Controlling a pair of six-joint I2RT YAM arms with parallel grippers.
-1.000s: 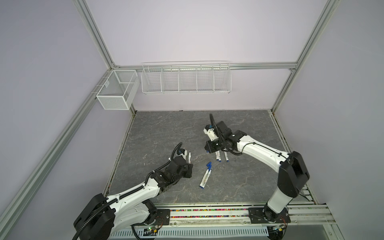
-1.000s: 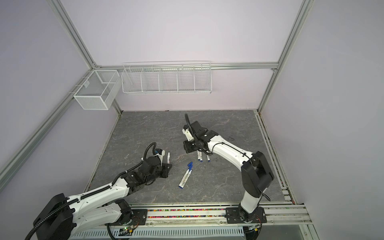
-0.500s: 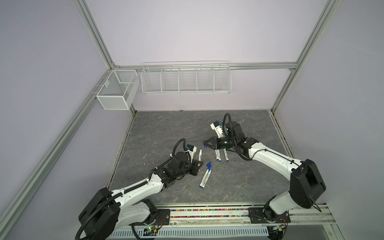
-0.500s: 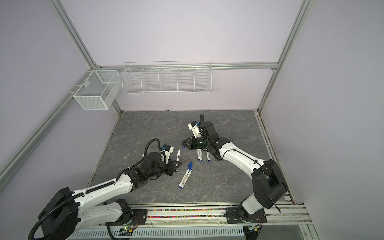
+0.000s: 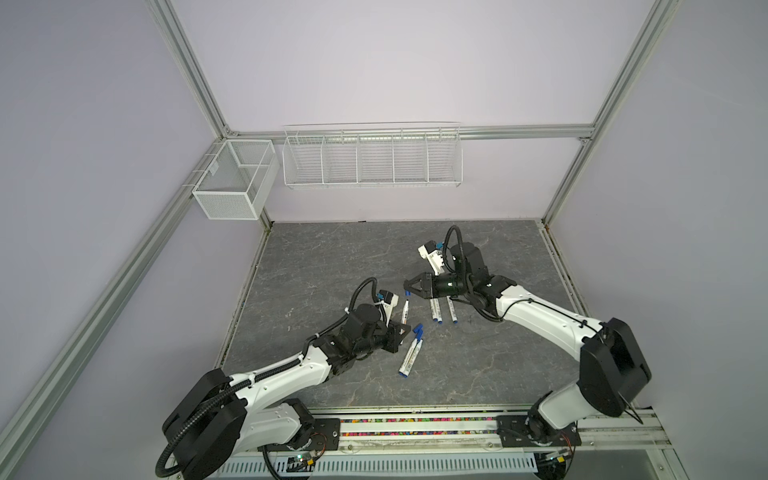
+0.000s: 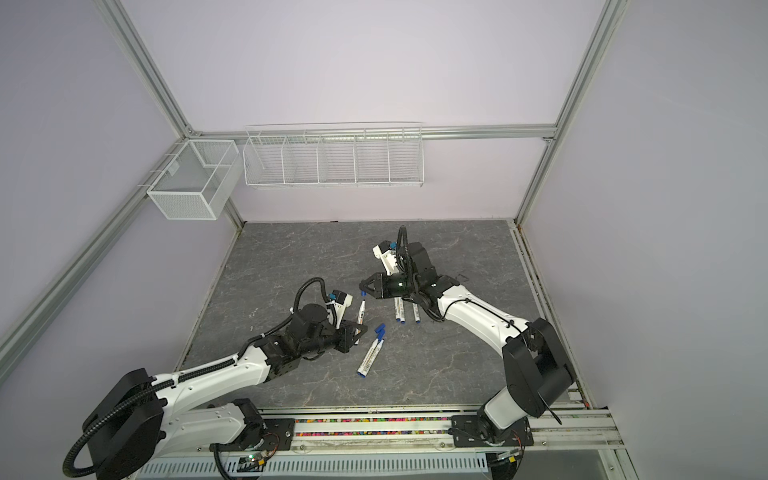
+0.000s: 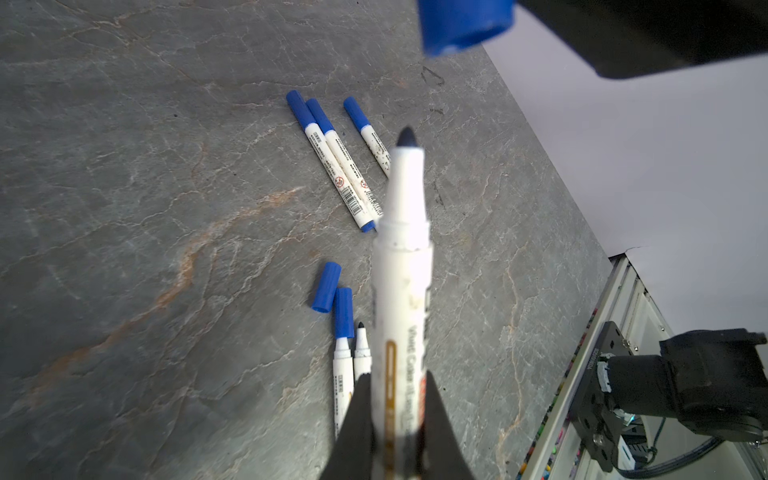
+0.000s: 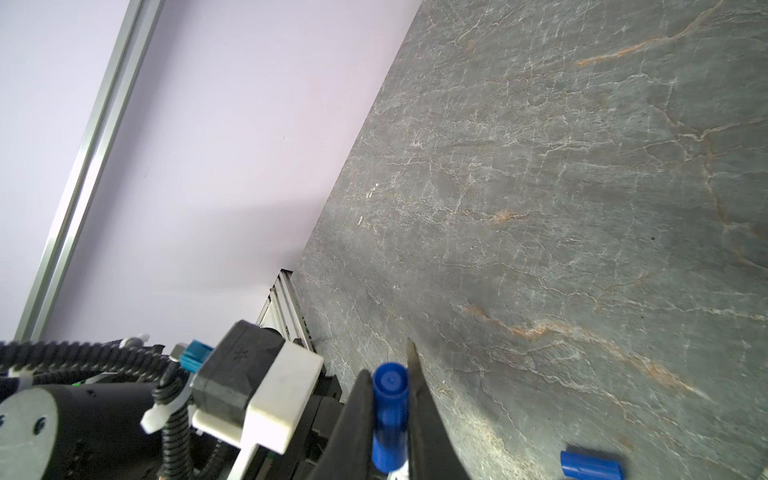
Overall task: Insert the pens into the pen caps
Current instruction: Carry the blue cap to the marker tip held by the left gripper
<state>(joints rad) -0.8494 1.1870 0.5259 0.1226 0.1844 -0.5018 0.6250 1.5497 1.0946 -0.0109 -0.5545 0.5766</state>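
Pen (image 7: 401,270) sits pinched in the left gripper (image 7: 397,376), nib (image 7: 406,137) near the cap (image 7: 465,25) pinched by the right gripper (image 8: 388,370); nib looks off-centre; a push may catch the cap's edge, twisting either grip.

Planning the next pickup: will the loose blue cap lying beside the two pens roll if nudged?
Likely yes: the loose cap is a smooth cylinder on its side on the flat table, so a sideways nudge should roll it. It looks small and rigid, probably easily flicked away.
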